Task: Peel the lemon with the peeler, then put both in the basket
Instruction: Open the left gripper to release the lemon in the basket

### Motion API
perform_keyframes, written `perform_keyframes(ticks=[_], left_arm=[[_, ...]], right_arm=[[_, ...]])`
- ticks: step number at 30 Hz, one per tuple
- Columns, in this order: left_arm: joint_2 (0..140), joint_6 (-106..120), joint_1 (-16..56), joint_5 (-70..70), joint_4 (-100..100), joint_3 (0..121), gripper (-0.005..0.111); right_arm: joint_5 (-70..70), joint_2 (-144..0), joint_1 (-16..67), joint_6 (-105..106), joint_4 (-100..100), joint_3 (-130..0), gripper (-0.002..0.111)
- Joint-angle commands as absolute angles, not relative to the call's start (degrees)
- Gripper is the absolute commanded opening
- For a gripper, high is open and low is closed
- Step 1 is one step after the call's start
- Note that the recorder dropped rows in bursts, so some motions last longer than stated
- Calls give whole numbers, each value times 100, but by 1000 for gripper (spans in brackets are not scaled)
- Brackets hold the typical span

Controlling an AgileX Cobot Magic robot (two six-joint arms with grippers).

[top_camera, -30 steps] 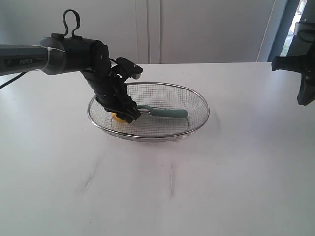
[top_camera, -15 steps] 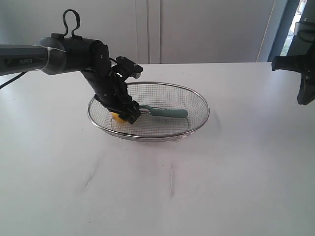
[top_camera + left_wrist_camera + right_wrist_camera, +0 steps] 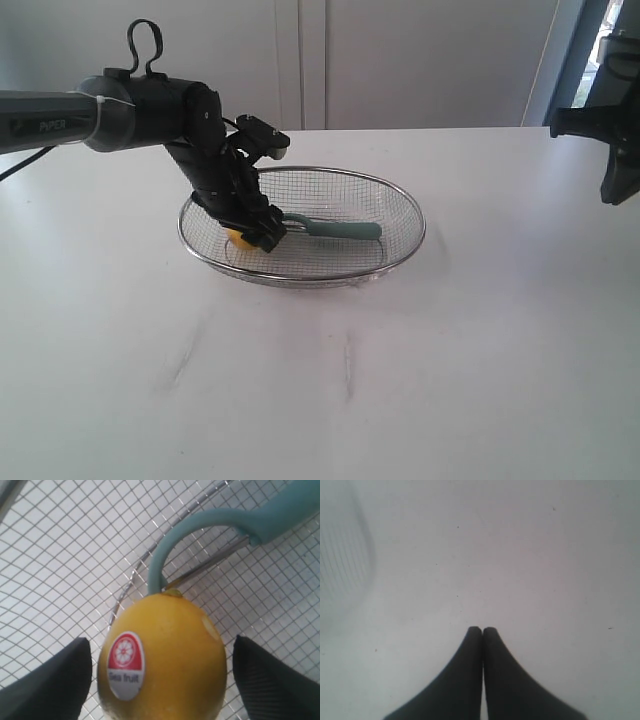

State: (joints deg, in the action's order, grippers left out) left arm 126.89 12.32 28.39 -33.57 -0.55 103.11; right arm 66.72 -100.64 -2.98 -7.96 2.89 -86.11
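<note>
Step in hand: final placement, lemon into basket.

- The lemon (image 3: 162, 655) is seen resting on the mesh at the left end of the basket (image 3: 423, 228), which stands on the table (image 3: 330, 390).
- The peeler (image 3: 340, 229) is already laid in the basket, handle to the right, with its curved head just beside the lemon's far end. Contact cannot be confirmed.
- The left arm (image 3: 150, 105) is reached down into the basket. Its jaws are held apart, one on each side of the lemon and very close to the skin. No squeeze is evident, so the fruit is judged released or nearly so.
- The right jaws are pressed together on nothing and held over bare table far to the right, well apart from the basket.
- The skin is noted as largely intact: a red sticker (image 3: 125, 662) is in place and only a small pale nick is seen. How much peeling was achieved cannot be told from this side.

Next move, as judged: the left jaws are to be lifted straight up, kept wide enough not to drag the lemon or catch the rim. The lemon may roll on the curved mesh.
</note>
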Motion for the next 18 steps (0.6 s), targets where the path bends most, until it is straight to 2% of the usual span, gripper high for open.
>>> perform_keyframes(ticks=[1,18], left_arm=[[12654,1172,2867,-3439,-148,10341,80],[12087,1196,2867,-4080,313,10341,80]], right_arm=[[6622,-10000,-342,-777,278,-8565,0],[5945,-10000,-342,-777,278,-8565,0]])
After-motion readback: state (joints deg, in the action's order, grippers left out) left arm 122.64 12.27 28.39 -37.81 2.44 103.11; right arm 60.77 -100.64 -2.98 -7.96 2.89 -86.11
